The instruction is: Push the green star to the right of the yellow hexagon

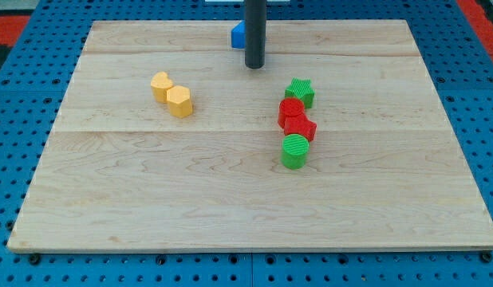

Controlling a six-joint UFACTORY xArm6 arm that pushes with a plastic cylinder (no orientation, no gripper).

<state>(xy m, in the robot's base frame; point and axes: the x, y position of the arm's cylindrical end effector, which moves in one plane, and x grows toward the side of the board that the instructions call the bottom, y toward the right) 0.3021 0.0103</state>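
Camera view: my tip [254, 65] rests on the wooden board [230, 199] near the view's top, just beside a blue block [238, 35], holding nothing.
Green star [300, 92]: toward the view's right, touching the red blocks [295, 119]; a green cylinder [294, 151] ends that column.
Yellow hexagon [179, 101]: view's left, touching a second yellow block [160, 84].
Technique: probably approach the star from its right side, pushing leftward without dragging the red neighbours.
Writing: none legible.

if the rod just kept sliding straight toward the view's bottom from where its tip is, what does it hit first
Probably nothing: below my tip the wood looks free to the board's bottom edge. The yellow hexagon lies left of that line, the green star right.
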